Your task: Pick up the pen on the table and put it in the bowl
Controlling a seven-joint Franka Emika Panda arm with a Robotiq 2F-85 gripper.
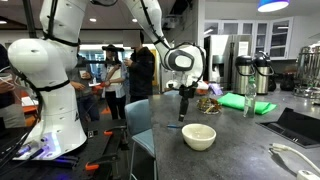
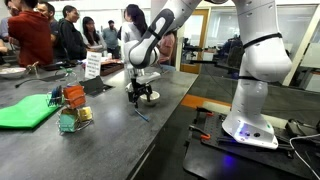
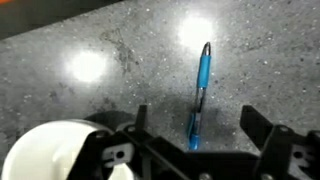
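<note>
Blue pen (image 3: 203,75) flat on the table (image 3: 270,60), centred in the gap of the wide-spread gripper (image 3: 195,118).

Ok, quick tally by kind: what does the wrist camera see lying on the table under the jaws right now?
pen: 1
bowl: 1
Total: 2

1. Above me glows a round ceiling lamp (image 1: 274,5), blue-white.
2. At the back of the room stand people (image 2: 60,35) in a group.
3. Along one side run glass partitions (image 2: 305,45), bright with daylight.
4. Near me stands a grey-blue chair (image 1: 140,138).
</note>
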